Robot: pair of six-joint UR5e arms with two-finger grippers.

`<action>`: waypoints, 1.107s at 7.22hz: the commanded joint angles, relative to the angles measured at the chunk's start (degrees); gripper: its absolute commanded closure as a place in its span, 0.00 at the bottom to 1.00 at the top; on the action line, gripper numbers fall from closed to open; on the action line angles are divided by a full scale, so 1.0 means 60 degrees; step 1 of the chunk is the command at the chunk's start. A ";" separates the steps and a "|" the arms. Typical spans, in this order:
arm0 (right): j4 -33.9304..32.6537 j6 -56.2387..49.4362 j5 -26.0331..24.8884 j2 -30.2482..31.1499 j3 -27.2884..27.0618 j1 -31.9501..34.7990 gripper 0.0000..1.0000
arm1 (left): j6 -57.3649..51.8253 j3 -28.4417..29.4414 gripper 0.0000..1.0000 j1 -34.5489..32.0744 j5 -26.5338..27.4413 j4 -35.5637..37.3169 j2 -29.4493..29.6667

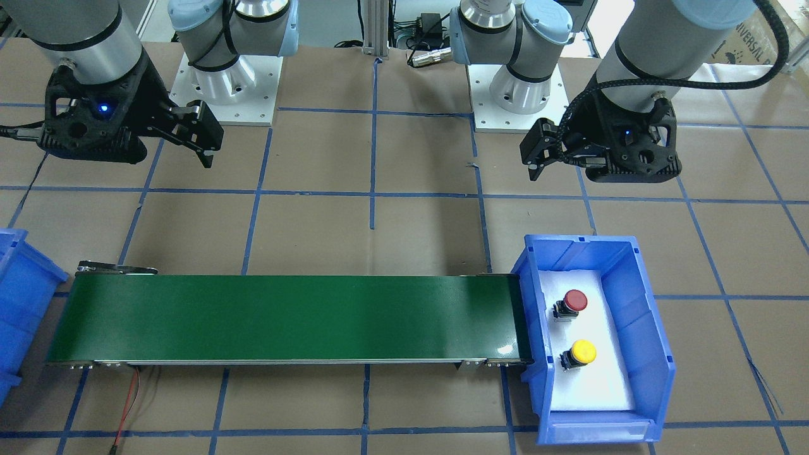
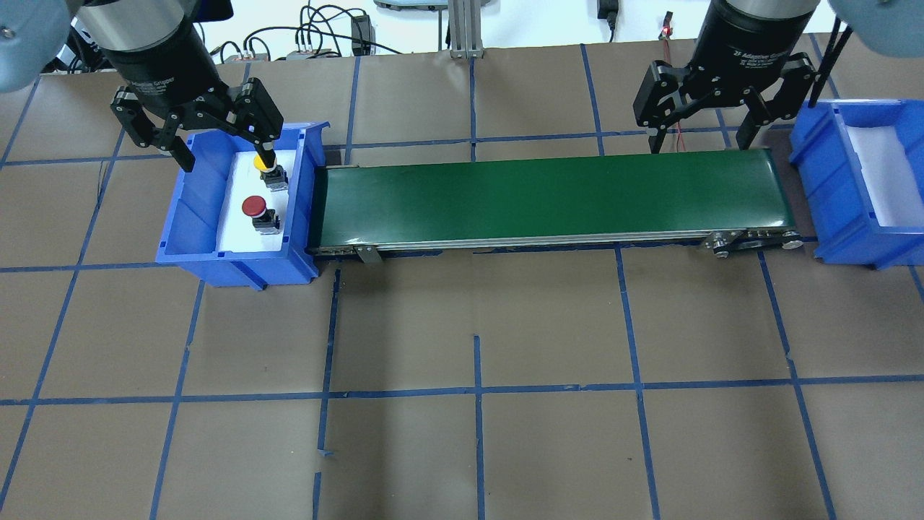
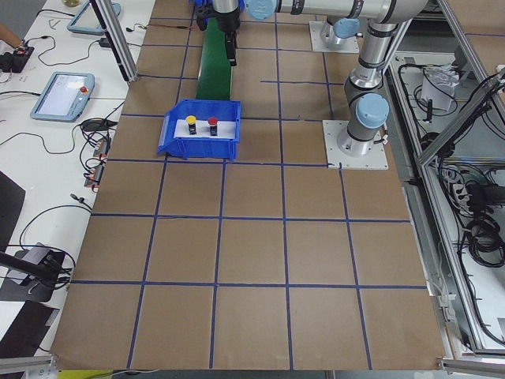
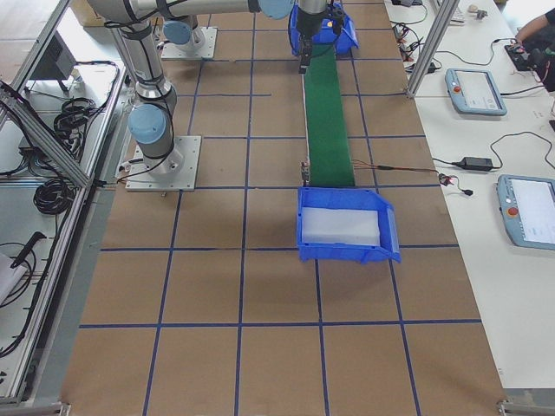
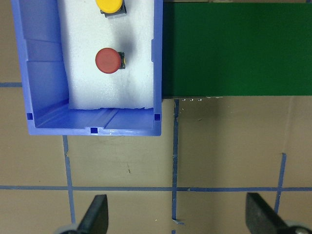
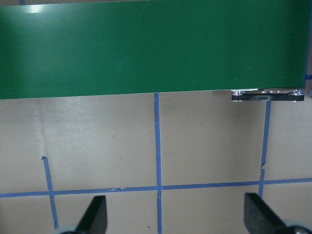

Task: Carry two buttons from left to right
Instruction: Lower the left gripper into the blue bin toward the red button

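Note:
The red button (image 2: 254,207) and the yellow button (image 2: 261,164) stand on white padding in the left blue bin (image 2: 189,217). They also show in the front view, red (image 1: 575,301) and yellow (image 1: 583,352), and in the left wrist view, red (image 5: 107,61) and yellow (image 5: 109,6). My left gripper (image 2: 227,159) is open and empty. It hangs above the table beside the bin's short end wall, on the robot's side (image 1: 534,161). My right gripper (image 2: 699,143) is open and empty, beside the right end of the green conveyor belt (image 2: 548,198), also on the robot's side.
A second blue bin (image 2: 855,217) with white padding and nothing in it stands at the belt's right end, also seen in the right side view (image 4: 342,227). A red and black wire (image 1: 126,404) trails from the belt. The table (image 2: 476,404) is brown with blue tape lines.

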State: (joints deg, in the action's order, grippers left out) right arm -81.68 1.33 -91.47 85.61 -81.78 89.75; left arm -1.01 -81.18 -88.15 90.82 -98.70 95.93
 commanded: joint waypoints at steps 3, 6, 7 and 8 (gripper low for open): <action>0.0005 -0.0002 0.0025 -0.0016 0.0007 -0.0003 0.00 | -0.0138 0.0067 0.00 0.0043 0.0025 0.0087 -0.0051; 0.0005 0.0012 0.0025 -0.0031 0.0007 -0.0003 0.00 | -0.0386 -0.0151 0.00 0.0131 0.0083 0.0511 0.0035; 0.0005 -0.0002 0.0025 -0.0016 0.0007 -0.0003 0.00 | -0.1084 -0.0123 0.00 0.0436 0.0054 0.1180 0.0544; 0.0005 -0.0002 0.0025 0.0013 0.0007 0.0011 0.00 | -0.1207 0.0037 0.00 0.0918 -0.0033 0.1404 0.1071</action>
State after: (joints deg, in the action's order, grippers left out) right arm -81.66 1.35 -91.31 85.53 -81.74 89.76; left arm -6.17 -81.64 -85.43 91.05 -92.75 98.94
